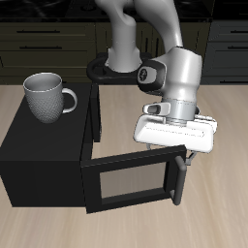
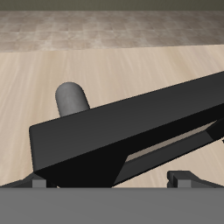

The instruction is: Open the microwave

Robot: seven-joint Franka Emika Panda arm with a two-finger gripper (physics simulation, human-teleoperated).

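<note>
The microwave (image 1: 44, 155) is a large matte black box on the table's left side. Its door (image 1: 131, 184) with a dark glass window is swung well open and stands out from the box, facing the table's front edge. The grey bar handle (image 1: 177, 182) is at the door's free end. My gripper (image 1: 177, 153) hangs just above that end, open, with the fingers behind the door, on its inner side. In the wrist view the door edge (image 2: 131, 122) runs across, the handle (image 2: 73, 98) sticks out beyond it, and my gripper (image 2: 109, 179) holds nothing.
A grey-white mug (image 1: 45, 97) stands on top of the microwave. Dark cabinet drawers (image 1: 39, 44) line the back behind the table. The robot's base (image 1: 108, 70) stands at the table's back, just behind the microwave.
</note>
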